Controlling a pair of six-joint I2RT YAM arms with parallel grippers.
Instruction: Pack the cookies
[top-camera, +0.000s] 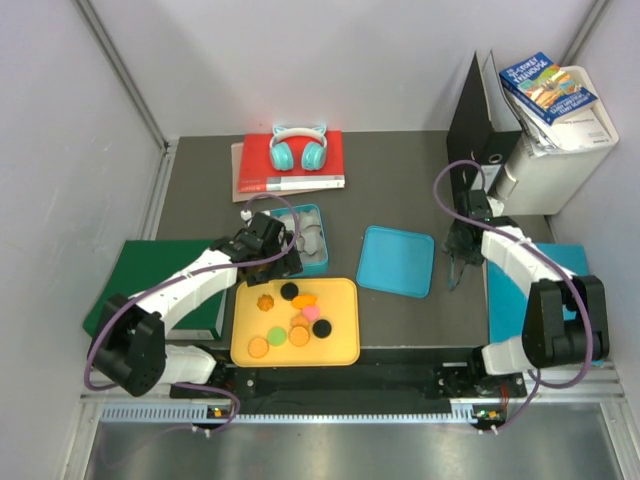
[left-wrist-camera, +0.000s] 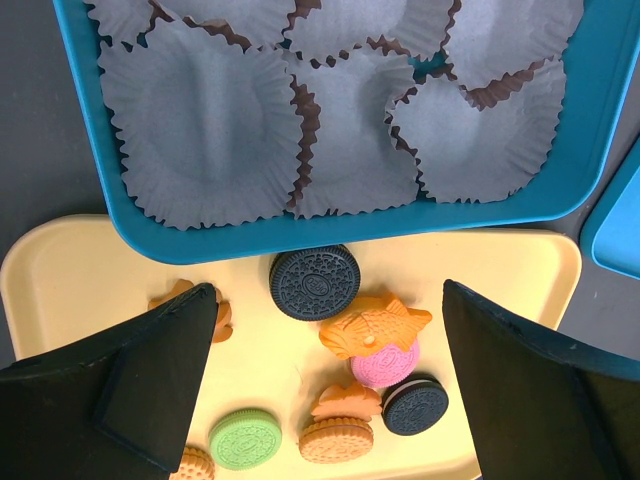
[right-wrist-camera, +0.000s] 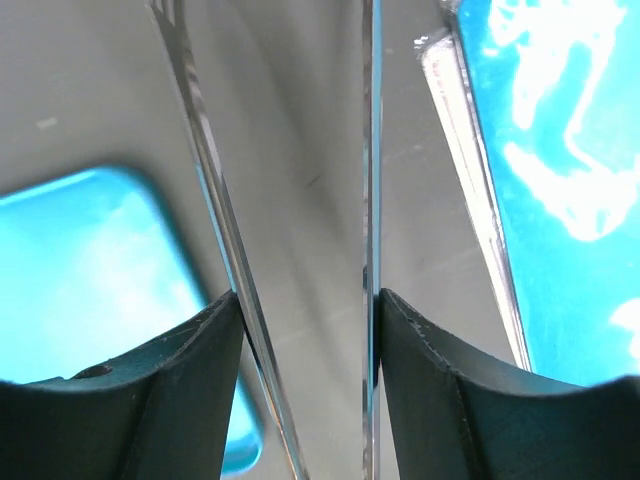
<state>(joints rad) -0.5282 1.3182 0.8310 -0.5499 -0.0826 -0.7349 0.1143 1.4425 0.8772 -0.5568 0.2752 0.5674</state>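
The cookies (top-camera: 300, 318) lie on a yellow tray (top-camera: 345, 352) at the near middle. The left wrist view shows a black cookie (left-wrist-camera: 314, 282), an orange fish shape (left-wrist-camera: 375, 328) on a pink one (left-wrist-camera: 385, 364), a green one (left-wrist-camera: 246, 440) and a scalloped orange one (left-wrist-camera: 222, 318) half hidden by a finger. My left gripper (top-camera: 280, 260) (left-wrist-camera: 328, 290) hovers wide open above them, holding nothing. A teal box (top-camera: 318, 215) (left-wrist-camera: 340, 228) of grey paper cups sits just beyond. At the right, my right gripper (top-camera: 457, 245) (right-wrist-camera: 305, 295) has its fingers against both blades of clear tongs (right-wrist-camera: 368, 150).
A teal lid (top-camera: 396, 260) (right-wrist-camera: 90, 280) lies between the arms. A red book with teal headphones (top-camera: 297, 150) is at the back. A black binder (top-camera: 480, 110) and a white box of books (top-camera: 555, 130) stand at the back right. A green board (top-camera: 120, 280) lies left, a teal one (top-camera: 520, 290) right.
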